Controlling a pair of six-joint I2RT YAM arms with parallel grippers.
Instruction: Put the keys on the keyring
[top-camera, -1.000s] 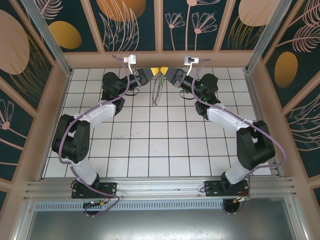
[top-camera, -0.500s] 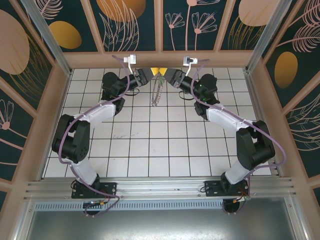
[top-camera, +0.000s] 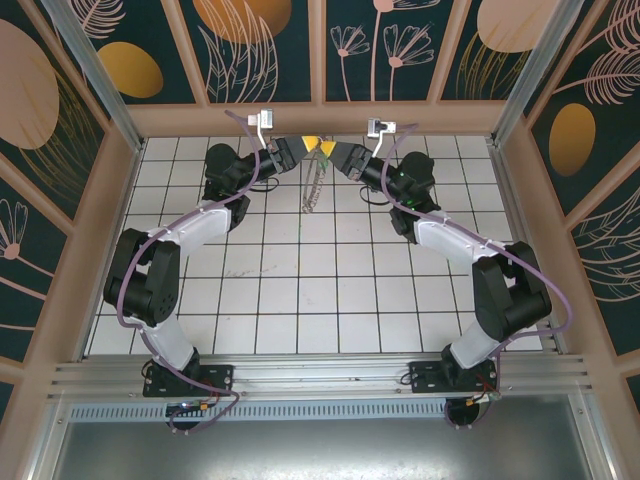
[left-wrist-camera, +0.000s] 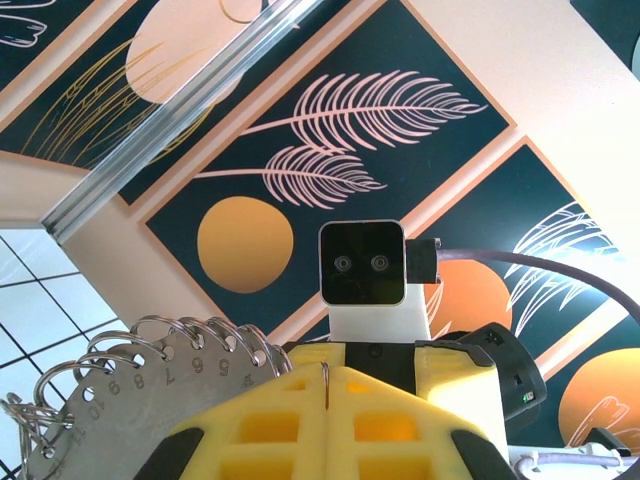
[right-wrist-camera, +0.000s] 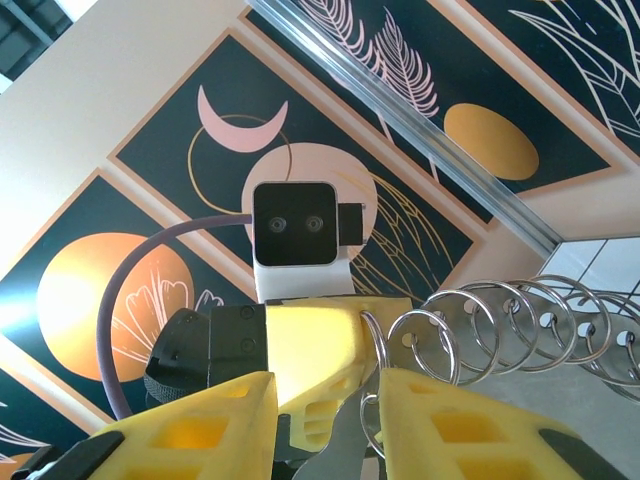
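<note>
Your left pincer (top-camera: 306, 142) clenched the keyring (top-camera: 314, 185), which hung above the far counter (top-camera: 300, 300) | right pincer (top-camera: 329, 149) straddled its loops (right-wrist-camera: 480, 320), grip unclear | risk: had you tugged unevenly, it could twist free and drop.

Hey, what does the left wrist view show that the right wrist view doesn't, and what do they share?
Left wrist view: the keyring's flat grey face stamped with numbers, and the left gripper's jaws closed on a thin metal edge. Right wrist view: the right gripper's jaws apart, with wire loops running off to the right in a row. Shared: the keyring's loops, yellow fingers at the bottom, and the opposite arm's white camera facing back against the patterned wall.
</note>
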